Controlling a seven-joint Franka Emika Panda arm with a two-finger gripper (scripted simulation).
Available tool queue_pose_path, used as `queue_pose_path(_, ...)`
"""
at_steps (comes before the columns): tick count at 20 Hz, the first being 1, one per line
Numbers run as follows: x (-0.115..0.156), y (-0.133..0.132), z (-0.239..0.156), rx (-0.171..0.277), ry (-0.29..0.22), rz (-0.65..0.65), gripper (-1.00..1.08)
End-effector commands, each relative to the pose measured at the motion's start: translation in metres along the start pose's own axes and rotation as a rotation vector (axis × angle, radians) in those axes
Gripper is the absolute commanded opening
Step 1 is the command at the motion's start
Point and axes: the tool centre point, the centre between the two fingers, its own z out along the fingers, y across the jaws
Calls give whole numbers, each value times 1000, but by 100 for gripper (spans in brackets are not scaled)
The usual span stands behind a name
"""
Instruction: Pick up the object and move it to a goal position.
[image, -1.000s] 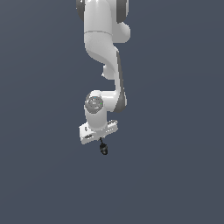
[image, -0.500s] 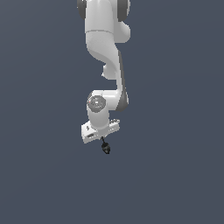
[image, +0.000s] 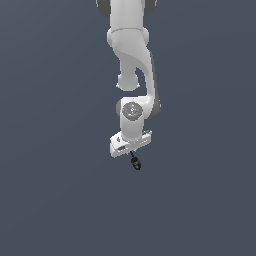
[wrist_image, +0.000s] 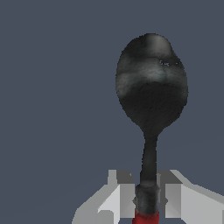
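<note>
The tool (wrist_image: 148, 199) is pinching the stick (wrist_image: 151, 96). In the wrist view, two grey fingers (wrist_image: 120, 197) stand on either side of the shaft, close to it with a narrow gap visible at the right finger. A short red section of the shaft shows between the fingers at the picture's edge. Beyond the fingers, the shaft turns black and narrow, then widens into a black, rounded, spoon-like knob with faint grey mottling.

In the exterior view, the tool (image: 133, 156) points downward from the white hand of the arm (image: 131, 65). The stick (image: 135, 162) hangs just beneath the hand, knob end lowest, tilted slightly toward the exterior view's right. Only the dark knob and a short length of shaft are discernible there; the red section cannot be made out in this view. The stick is much smaller than the hand that carries it.

The hand is a flat white block set at a slant, with its end toward the exterior view's left lower. Above it sits a round grey joint cap (image: 132, 111), and the white links rise from there to the top edge of the picture.

The background in both views is a uniform dark blue-grey. Whether the stick touches any surface cannot be determined.
</note>
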Motion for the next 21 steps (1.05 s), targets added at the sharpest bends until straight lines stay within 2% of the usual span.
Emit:
queue_pose_path(1,2,-30,-4,0,1,-1,-100)
queue_pose_path(7,9,-98,-12,0,1,-1,-100)
queue_pose_path(11,13,-133,-16,0,1,-1,-100)
queue_pose_path(16,16,-159,-19,0,1,-1,-100)
queue_pose_path(21,18,-168,-20,0,1,-1,-100)
